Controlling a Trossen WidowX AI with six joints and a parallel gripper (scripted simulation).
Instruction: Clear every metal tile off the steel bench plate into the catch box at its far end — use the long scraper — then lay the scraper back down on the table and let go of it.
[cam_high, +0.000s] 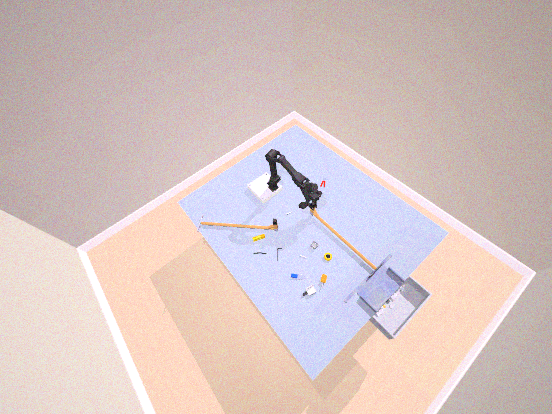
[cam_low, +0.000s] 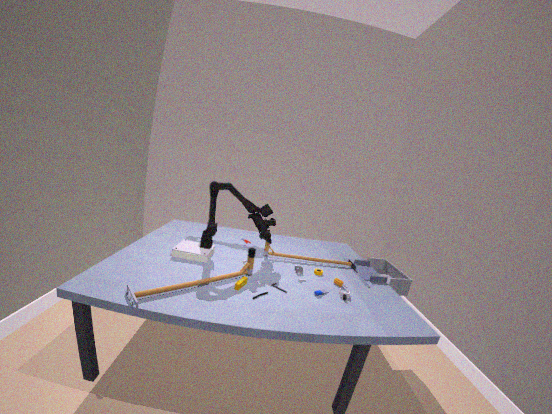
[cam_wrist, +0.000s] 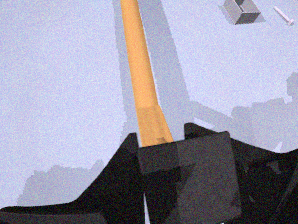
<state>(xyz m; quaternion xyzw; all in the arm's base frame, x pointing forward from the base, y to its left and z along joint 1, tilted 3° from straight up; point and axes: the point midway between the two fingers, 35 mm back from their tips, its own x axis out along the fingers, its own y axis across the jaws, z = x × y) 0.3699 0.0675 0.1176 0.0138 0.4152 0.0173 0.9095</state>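
Gripper clamping the upright grip of a long wooden-handled scraper, shaft stretching above the pale blue surface, far end reaching the steel plate beside the grey catch box.

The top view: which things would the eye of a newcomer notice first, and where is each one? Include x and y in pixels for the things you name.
First comes the black arm (cam_high: 300, 178) (cam_low: 240, 196), rising from a white base block, its fingers (cam_high: 309, 205) (cam_low: 268, 241) shut on one long wooden-handled scraper (cam_high: 345, 241) (cam_low: 310, 258) (cam_wrist: 139, 65) that reaches toward the grey catch box (cam_high: 424, 296) (cam_low: 406, 286) at the table's end. Next is a second long wooden-handled tool (cam_high: 235, 225) (cam_low: 190, 284), lying across the other side, near a small yellow block (cam_high: 258, 238) (cam_low: 241, 283).
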